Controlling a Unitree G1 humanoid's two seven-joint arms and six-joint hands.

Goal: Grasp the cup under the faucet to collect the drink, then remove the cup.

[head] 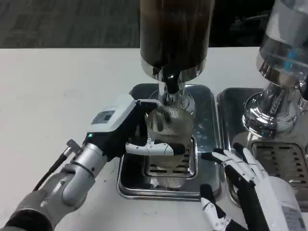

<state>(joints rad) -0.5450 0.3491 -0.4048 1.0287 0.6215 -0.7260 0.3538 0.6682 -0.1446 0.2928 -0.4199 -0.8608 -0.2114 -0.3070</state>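
Currently, left hand (127, 132) grips the ribbed, translucent cup (166, 132) beneath the faucet (171, 86); right hand (245, 185) rests with fingers spread.

White table (57, 91); two steel drip trays (207, 139) (230, 103) side by side.

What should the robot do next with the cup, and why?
Probably set the cup down under the tap and let go of it, while the right hand waits open beside the drip tray. The left hand holds the ribbed clear cup right below the faucet of the dark drink dispenser, and no drink seems to be flowing.
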